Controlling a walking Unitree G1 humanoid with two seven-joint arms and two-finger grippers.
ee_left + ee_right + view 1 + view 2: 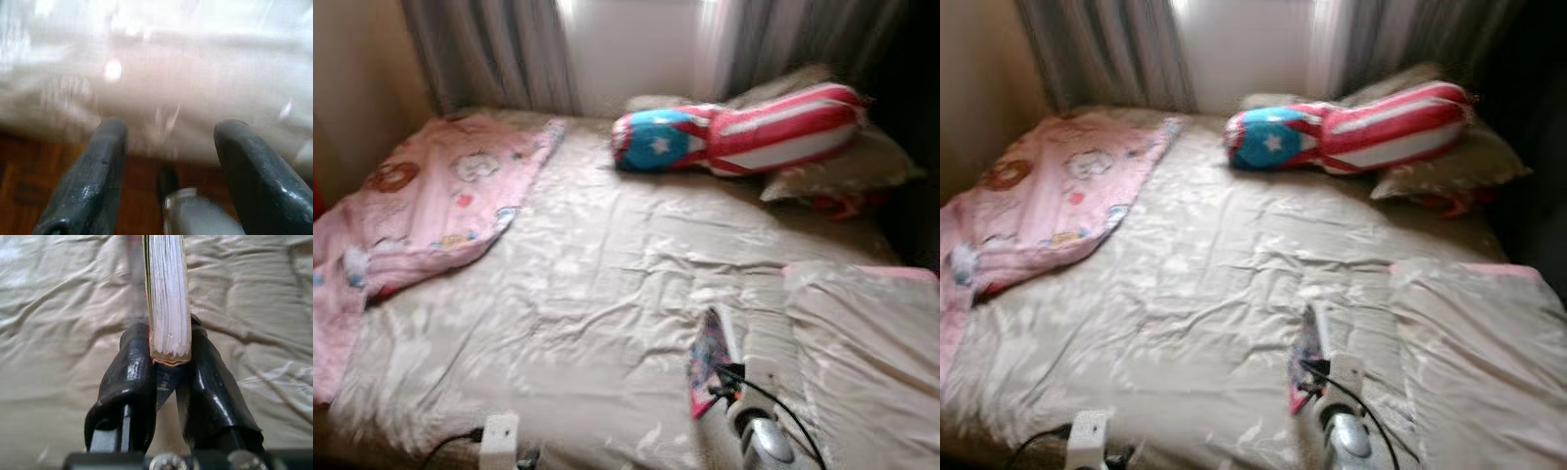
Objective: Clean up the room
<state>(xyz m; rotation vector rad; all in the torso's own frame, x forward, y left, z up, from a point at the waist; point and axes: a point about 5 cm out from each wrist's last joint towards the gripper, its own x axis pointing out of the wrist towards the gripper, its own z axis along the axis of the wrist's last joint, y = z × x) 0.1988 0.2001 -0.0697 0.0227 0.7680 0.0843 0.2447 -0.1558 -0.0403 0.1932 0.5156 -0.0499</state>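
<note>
A thin book (710, 357) with a colourful cover is held upright on its edge over the beige bed sheet (597, 294), at the near right of the bed. My right gripper (168, 357) is shut on the book (167, 293), whose white page edges stand between the two black fingers (129, 377). My left gripper (168, 147) is open at the bed's near edge, low on the left, with nothing between its fingers (100, 166). Its white wrist (499, 436) shows at the bottom of the left eye view.
A pink patterned blanket (421, 206) lies crumpled on the left side of the bed. A red, white and blue star cushion (734, 132) rests on pillows (842, 166) at the head. A folded beige cover (867, 333) lies at the right. Curtains (489, 49) hang behind.
</note>
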